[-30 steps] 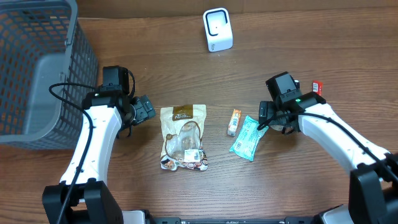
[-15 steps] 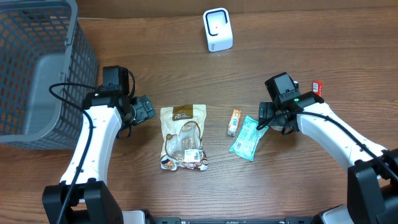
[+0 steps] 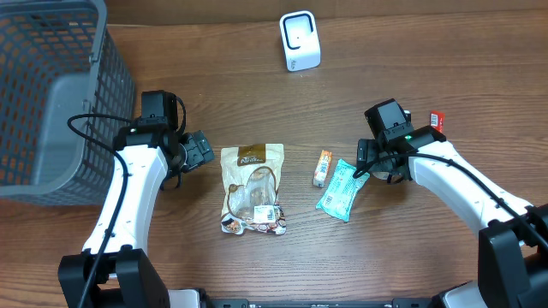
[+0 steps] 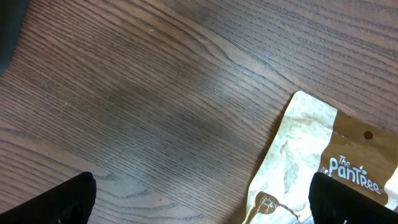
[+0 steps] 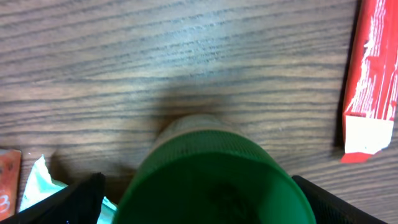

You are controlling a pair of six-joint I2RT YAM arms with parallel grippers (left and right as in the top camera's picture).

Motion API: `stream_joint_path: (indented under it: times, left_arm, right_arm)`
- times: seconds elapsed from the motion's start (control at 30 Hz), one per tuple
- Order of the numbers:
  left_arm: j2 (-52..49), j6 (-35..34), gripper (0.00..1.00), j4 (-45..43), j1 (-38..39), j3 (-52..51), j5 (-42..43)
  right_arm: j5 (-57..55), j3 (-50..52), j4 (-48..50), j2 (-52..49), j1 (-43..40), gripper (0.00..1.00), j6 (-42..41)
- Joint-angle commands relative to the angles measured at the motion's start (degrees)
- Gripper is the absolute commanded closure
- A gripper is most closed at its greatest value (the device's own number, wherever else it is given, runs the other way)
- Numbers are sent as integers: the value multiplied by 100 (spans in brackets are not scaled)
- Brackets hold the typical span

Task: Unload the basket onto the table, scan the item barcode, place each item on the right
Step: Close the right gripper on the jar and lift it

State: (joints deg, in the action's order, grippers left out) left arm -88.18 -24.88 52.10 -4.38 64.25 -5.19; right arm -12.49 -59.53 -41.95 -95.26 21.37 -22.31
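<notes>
A green ribbed cap on a round item fills the bottom of the right wrist view. My right gripper is open, with one black finger on each side of the cap and close to it. From overhead the right gripper hides that item. A white scanner stands at the back of the table. My left gripper is open over bare wood, just left of a tan snack bag. The bag's corner shows beside the right finger in the left wrist view.
A teal packet and a small orange bar lie just left of the right gripper. A red packet lies to its right. A grey mesh basket stands at the far left.
</notes>
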Motion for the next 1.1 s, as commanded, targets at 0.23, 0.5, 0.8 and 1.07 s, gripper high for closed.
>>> stream_joint_path:
  times: [0.23, 0.5, 0.8, 1.07]
  left_arm:
    - [13, 66, 0, -4, -11, 83, -59]
    - [13, 66, 0, -4, -11, 83, -59]
    - [13, 66, 0, -4, -11, 83, -59]
    - [13, 66, 0, -4, -11, 83, -57]
  right_arm:
    - [-208, 46, 168, -330, -24, 8, -15]
    - [-225, 44, 166, -330, -24, 15, -15]
    - [-151, 44, 157, -330, -24, 24, -17]
    - [-149, 44, 31, -330, -24, 14, -26]
